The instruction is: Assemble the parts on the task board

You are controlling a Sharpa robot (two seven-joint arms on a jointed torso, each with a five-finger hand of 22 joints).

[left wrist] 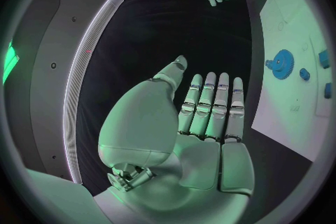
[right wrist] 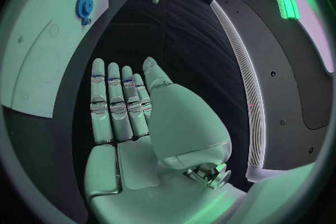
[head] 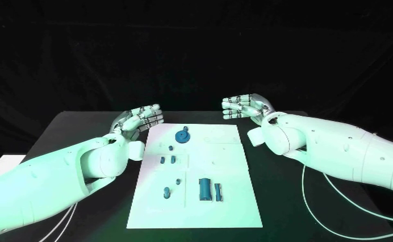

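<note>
White rectangular task board (head: 221, 196), small blue plastic parts: stage unsettled.
We log left hand (head: 139, 119) and right hand (head: 246, 105) flat, released, flanking the board's far end; blue toothed gear (head: 183, 136) nearest the left hand, further parts (head: 205, 188) loose.

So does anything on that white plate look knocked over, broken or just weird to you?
Nothing stands out. The task board lies flat on the black table, and the blue gear and the other small blue parts lie separately on it. The left hand and right hand hover open beside its far end, holding nothing.
</note>
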